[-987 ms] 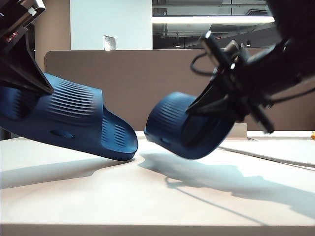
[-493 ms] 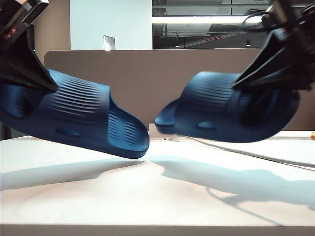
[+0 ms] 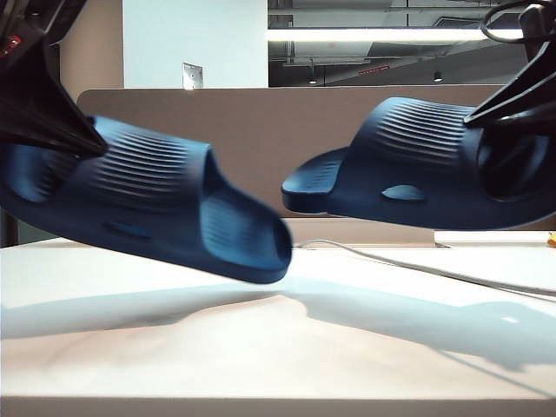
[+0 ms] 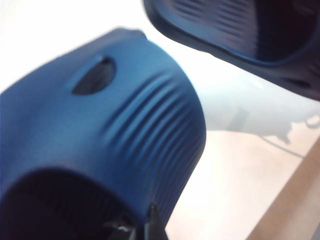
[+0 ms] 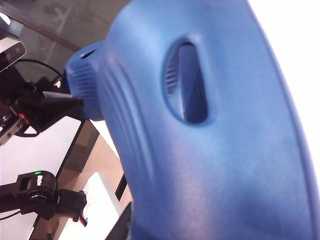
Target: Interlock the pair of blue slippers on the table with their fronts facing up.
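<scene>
Slippers both airborne over table (image 3: pixel 261 365): left gripper (image 3: pixel 74 130) clamped on left slipper (image 3: pixel 156 204), right gripper (image 3: pixel 499 113) clamped on right slipper (image 3: pixel 408 165). Toes face each other, apart. Cable (image 3: pixel 417 269) lies on table below right fingers.

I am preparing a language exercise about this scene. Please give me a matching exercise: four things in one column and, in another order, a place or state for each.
Things:
1. left slipper
2. right slipper
3. table
4. brown divider panel

Places or states:
A. stands along the back edge of the table
B. held in the air by the left gripper, toe tilted down
C. lies bare under both slippers, shadows on it
D. held higher by the right gripper, nearly level

Pairs: 1-B, 2-D, 3-C, 4-A
</scene>
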`<move>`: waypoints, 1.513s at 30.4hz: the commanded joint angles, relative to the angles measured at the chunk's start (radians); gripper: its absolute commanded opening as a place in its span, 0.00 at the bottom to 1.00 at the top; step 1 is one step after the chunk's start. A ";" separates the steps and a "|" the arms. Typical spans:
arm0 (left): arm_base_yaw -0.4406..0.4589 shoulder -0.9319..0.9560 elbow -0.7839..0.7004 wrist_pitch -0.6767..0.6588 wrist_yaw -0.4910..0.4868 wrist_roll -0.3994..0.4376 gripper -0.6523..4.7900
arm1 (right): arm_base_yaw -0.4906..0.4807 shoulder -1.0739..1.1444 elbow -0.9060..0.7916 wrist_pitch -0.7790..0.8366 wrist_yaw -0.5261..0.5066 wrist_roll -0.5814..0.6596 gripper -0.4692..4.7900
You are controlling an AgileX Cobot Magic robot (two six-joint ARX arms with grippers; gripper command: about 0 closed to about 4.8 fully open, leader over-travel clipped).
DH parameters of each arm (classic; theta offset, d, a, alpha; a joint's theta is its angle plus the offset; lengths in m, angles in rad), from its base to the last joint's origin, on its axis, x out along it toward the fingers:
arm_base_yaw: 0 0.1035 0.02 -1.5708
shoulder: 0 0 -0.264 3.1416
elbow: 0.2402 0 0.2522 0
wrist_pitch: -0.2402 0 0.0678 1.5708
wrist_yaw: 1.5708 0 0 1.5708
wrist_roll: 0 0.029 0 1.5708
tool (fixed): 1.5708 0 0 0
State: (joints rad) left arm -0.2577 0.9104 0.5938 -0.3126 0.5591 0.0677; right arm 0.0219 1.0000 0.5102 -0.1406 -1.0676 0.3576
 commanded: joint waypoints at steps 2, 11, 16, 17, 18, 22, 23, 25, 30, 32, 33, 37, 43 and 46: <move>0.146 0.074 0.064 -0.009 0.196 0.005 0.11 | 0.006 -0.003 0.006 0.009 -0.036 -0.007 0.09; 0.304 0.248 0.142 -0.053 0.562 0.006 0.11 | 0.012 -0.003 0.007 0.013 -0.098 -0.001 0.09; 0.303 0.333 0.142 -0.070 0.565 0.057 0.11 | 0.023 -0.003 0.008 0.026 -0.144 0.014 0.09; 0.303 0.347 0.142 -0.071 0.560 0.062 0.11 | 0.027 -0.003 0.008 0.024 -0.147 0.016 0.09; 0.303 0.363 0.142 -0.075 0.560 0.076 0.11 | 0.029 -0.002 0.007 0.022 -0.148 0.015 0.09; 0.303 0.404 0.142 -0.076 0.559 0.094 0.11 | 0.055 0.000 0.008 0.021 -0.159 0.016 0.09; 0.303 0.407 0.142 -0.077 0.561 0.100 0.11 | 0.063 0.000 0.008 0.021 -0.161 0.015 0.09; 0.303 0.412 0.142 -0.080 0.565 0.109 0.11 | 0.073 0.000 0.008 0.019 -0.163 0.016 0.09; 0.302 0.412 0.142 -0.087 0.575 0.117 0.11 | 0.073 0.024 0.008 0.010 -0.127 0.027 0.09; 0.302 0.413 0.142 -0.091 0.575 0.124 0.11 | 0.073 0.050 0.010 0.008 -0.129 0.032 0.09; 0.302 0.413 0.142 -0.093 0.575 0.124 0.11 | 0.073 0.064 0.013 0.004 -0.132 0.034 0.09; 0.302 0.414 0.142 -0.103 0.575 0.134 0.11 | 0.073 0.124 0.039 -0.024 -0.167 0.031 0.09; 0.302 0.419 0.142 -0.136 0.574 0.166 0.11 | 0.073 0.143 0.082 -0.085 -0.183 0.000 0.09; 0.302 0.419 0.142 -0.153 0.575 0.168 0.11 | 0.072 0.146 0.119 -0.142 -0.192 -0.034 0.09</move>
State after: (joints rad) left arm 0.0456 1.3323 0.7300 -0.4591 1.1149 0.2214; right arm 0.0929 1.1473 0.6083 -0.2600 -1.2362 0.3561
